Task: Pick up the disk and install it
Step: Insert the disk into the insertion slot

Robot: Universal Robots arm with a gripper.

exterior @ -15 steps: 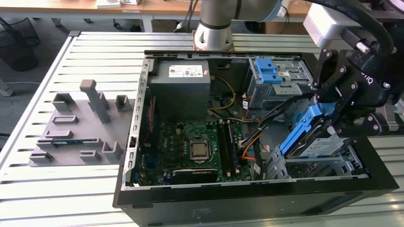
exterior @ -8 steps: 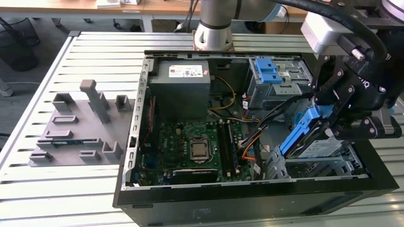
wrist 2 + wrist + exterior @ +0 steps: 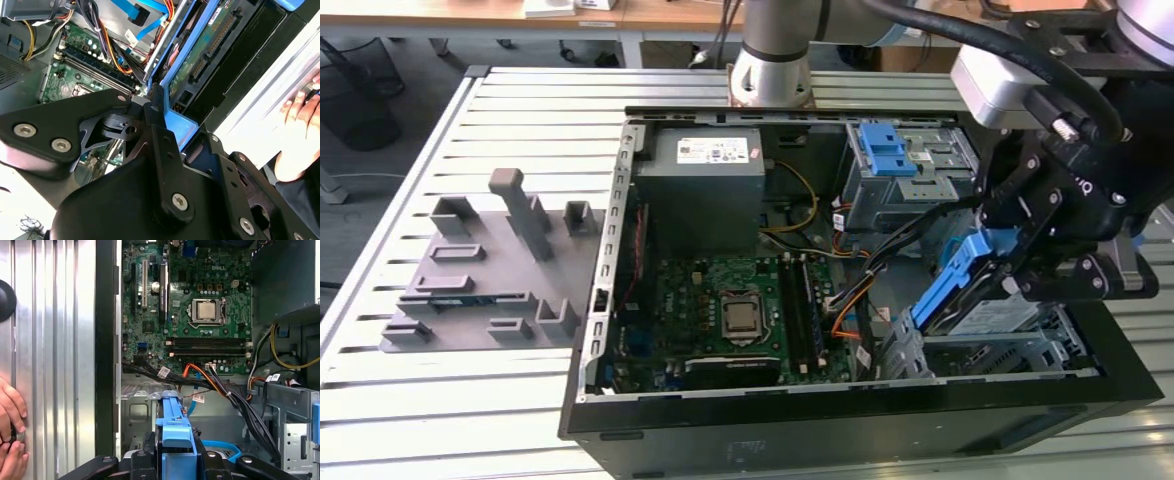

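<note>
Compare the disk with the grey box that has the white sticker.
Pose: the disk is steeply tilted, clamped in the gripper over the case; the grey box sits level, mounted inside the case.
Size: the disk is smaller and thinner than the box.
Colour: the disk wears a blue bracket; the box has no blue.
Both are rectangular metal units.

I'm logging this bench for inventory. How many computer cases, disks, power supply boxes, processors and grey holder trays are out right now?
Computer case: 1
Disk: 1
Power supply box: 1
Processor: 1
Grey holder tray: 1
Total: 5
</note>
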